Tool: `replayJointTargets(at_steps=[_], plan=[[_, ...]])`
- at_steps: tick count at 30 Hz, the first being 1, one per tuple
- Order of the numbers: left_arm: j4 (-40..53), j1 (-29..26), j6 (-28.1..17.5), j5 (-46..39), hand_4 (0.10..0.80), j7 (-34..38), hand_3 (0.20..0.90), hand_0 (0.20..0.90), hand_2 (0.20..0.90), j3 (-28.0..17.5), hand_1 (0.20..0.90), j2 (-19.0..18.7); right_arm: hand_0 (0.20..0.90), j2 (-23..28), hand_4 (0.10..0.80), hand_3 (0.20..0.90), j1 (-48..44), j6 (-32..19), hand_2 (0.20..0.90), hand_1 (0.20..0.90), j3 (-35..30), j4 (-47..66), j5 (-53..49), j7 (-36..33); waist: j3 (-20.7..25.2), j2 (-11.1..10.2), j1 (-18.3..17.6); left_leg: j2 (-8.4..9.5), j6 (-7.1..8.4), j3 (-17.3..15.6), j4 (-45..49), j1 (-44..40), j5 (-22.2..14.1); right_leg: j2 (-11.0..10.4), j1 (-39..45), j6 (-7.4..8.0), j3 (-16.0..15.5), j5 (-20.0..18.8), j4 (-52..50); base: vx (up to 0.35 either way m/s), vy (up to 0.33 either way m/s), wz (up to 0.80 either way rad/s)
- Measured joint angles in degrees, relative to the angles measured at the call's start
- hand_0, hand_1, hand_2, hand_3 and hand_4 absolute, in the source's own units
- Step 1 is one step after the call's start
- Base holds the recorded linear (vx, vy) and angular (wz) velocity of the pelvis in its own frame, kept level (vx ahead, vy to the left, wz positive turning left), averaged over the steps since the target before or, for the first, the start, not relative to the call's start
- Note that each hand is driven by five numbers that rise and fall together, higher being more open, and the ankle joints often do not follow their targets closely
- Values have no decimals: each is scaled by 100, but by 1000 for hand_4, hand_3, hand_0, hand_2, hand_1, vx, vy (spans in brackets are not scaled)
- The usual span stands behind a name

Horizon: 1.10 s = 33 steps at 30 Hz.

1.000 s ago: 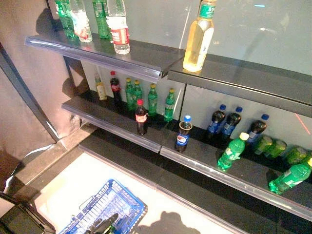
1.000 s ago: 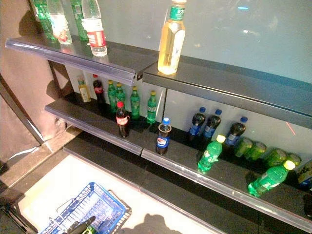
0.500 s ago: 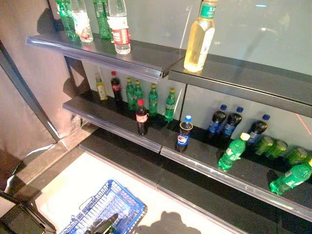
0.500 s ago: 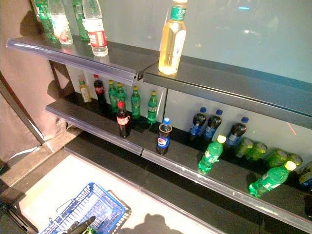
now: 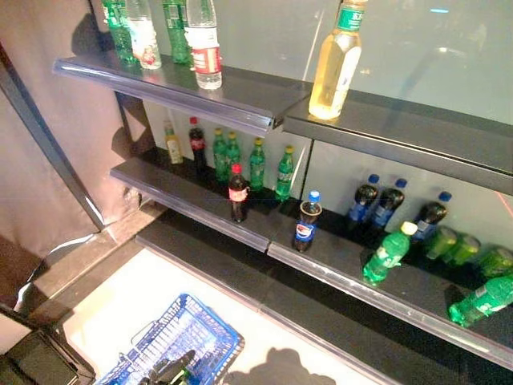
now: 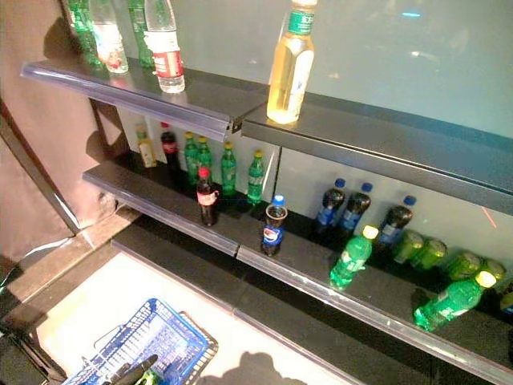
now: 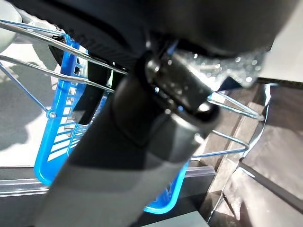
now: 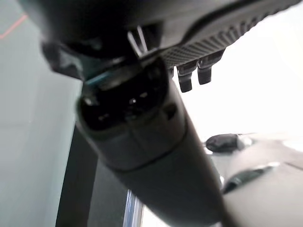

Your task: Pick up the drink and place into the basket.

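Note:
Many drinks stand on dark shelves. At the front of the middle shelf are a red-capped cola bottle (image 5: 237,192) and a blue-capped cola bottle (image 5: 304,226). A green bottle (image 5: 386,253) leans further right. A tall yellow tea bottle (image 5: 337,60) stands on the top shelf. The blue wire-handled basket (image 5: 204,330) hangs low at the left. My left hand (image 5: 172,369) is over it, curled on its metal handle (image 7: 71,78). My right hand (image 8: 156,142) shows only in its wrist view, its fingers (image 8: 194,73) relaxed and holding nothing.
Small green bottles (image 5: 256,164) line the back of the middle shelf, and dark blue-capped bottles (image 5: 365,199) stand further right. Another green bottle (image 5: 481,297) lies at the far right. A red-labelled water bottle (image 5: 204,48) stands on the top shelf. A dark box (image 5: 36,365) sits at the lower left.
The whole picture has shifted slightly, so the camera moved. The bottles, the basket and my left hand keep their places; my right hand has moved.

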State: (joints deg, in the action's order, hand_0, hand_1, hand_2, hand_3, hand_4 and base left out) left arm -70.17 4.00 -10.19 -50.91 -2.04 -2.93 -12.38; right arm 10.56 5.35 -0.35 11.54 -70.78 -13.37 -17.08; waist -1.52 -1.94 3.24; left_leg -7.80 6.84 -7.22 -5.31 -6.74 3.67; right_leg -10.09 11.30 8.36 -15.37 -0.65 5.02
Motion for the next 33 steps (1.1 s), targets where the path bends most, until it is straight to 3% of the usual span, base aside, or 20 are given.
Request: replayJointTargets(at_steps=[4, 12, 23, 28, 33], plan=[[222, 73, 75, 4, 100, 49, 200, 300, 300, 0, 300, 9, 900, 185, 800, 900, 71, -138, 900, 900, 388, 1094, 215, -149, -73, -4, 6, 0, 1, 16, 0, 3, 1, 11, 20, 21, -15, -11, -8, -4, -16, 1], [968, 259, 289, 59, 100, 160, 200, 300, 300, -46, 300, -99, 900, 729, 800, 900, 398, 492, 900, 900, 862, 4381, 265, 55, -338, -180, 124, 44, 7, 269, 32, 139, 61, 27, 101, 38, -315, 17, -15, 8, -32, 18], [991, 267, 291, 57, 100, 159, 200, 300, 300, -99, 300, -185, 900, 1265, 800, 900, 380, 614, 900, 900, 1179, 6656, 328, 962, -474, -348, 142, 80, 0, 319, 4, 193, 75, -3, 114, 55, -331, 29, -15, 12, -3, 4], [991, 294, 182, 55, 100, 159, 200, 300, 300, -102, 300, -117, 900, 1351, 800, 900, 223, 453, 900, 900, 1151, 7245, 325, 575, -502, -303, 137, 66, 1, 314, 5, 187, 75, -25, 111, 53, -324, 29, -16, 41, 50, -1], [994, 341, -4, 53, 100, 158, 200, 300, 300, -228, 300, 90, 900, 1370, 800, 900, 183, 311, 900, 900, 647, 7971, 321, -468, -592, -161, 123, 97, -15, 285, 39, 182, 67, -68, 90, 61, -310, 24, -19, 37, 65, -2]])
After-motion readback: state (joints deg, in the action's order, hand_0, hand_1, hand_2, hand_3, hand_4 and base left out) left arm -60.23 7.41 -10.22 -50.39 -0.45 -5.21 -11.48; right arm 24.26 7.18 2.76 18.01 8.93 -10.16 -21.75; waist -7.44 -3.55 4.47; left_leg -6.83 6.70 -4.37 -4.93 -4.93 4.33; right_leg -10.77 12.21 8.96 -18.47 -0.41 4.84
